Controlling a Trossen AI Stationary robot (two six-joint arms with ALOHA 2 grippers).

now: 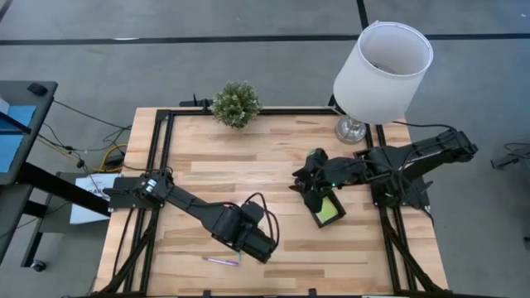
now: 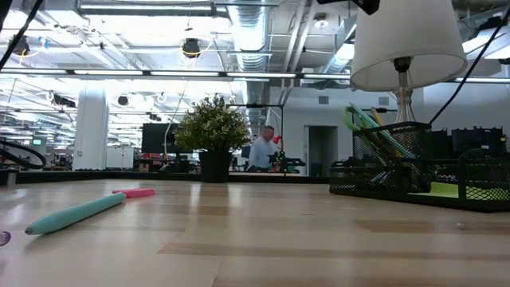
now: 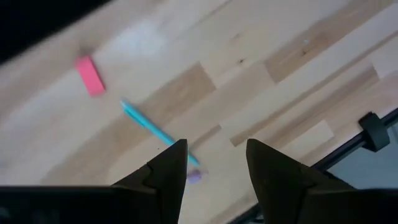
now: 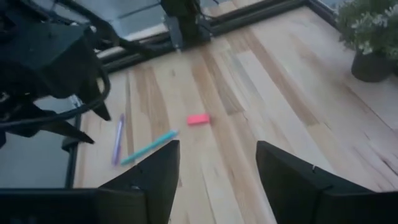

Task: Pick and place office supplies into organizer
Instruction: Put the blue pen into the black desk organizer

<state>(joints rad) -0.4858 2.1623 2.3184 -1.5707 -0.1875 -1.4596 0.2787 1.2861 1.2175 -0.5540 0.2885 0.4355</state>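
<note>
Left claw [image 3: 211, 168] open (hovering high); right claw [image 4: 217, 168] open.

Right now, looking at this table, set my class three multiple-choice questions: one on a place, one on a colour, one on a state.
1. Where does the organizer sit?
A. right side, near the lamp
B. left edge
C. beside the plant

2. What colour is the eraser?
A. blue
B. pink
C. white

3. How is the left end effector?
A. shut on a pen
B. open, holding nothing
C. shut on the eraser

Answers: A, the high view shows it below the lamp; B, it lies pink on the wood; C is wrong, so B: its fingers stand apart above the teal pen.
</note>
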